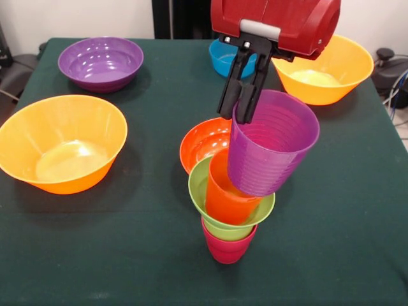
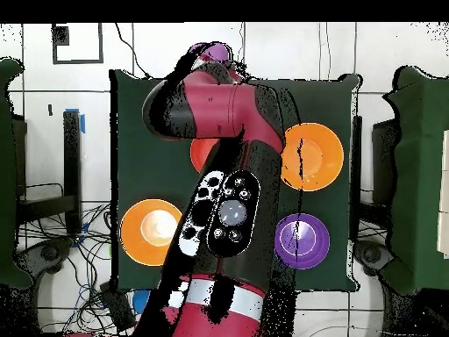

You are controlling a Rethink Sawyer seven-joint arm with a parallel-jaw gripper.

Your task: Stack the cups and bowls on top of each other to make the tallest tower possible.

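My gripper [image 1: 236, 113] is shut on the rim of the purple cup [image 1: 271, 143], one finger inside and one outside. The cup hangs tilted, its base at the mouth of the tower [image 1: 231, 210]. The tower is a crimson cup [image 1: 228, 245] at the bottom, a lime green bowl [image 1: 220, 191] in it, and an orange-red cup [image 1: 226, 194] on top. The red-orange bowl [image 1: 203, 141] sits just behind the tower. In the overhead view the arm [image 2: 224, 175] hides the gripper and tower; only a bit of the purple cup [image 2: 213, 53] shows.
A large orange bowl [image 1: 62, 141] sits front left, a purple bowl [image 1: 101, 62] back left, a small blue bowl [image 1: 223, 60] at the back, another large orange bowl [image 1: 325, 69] back right. All stand on the dark green table [image 1: 357, 210]. The small lime green bowl is in the tower.
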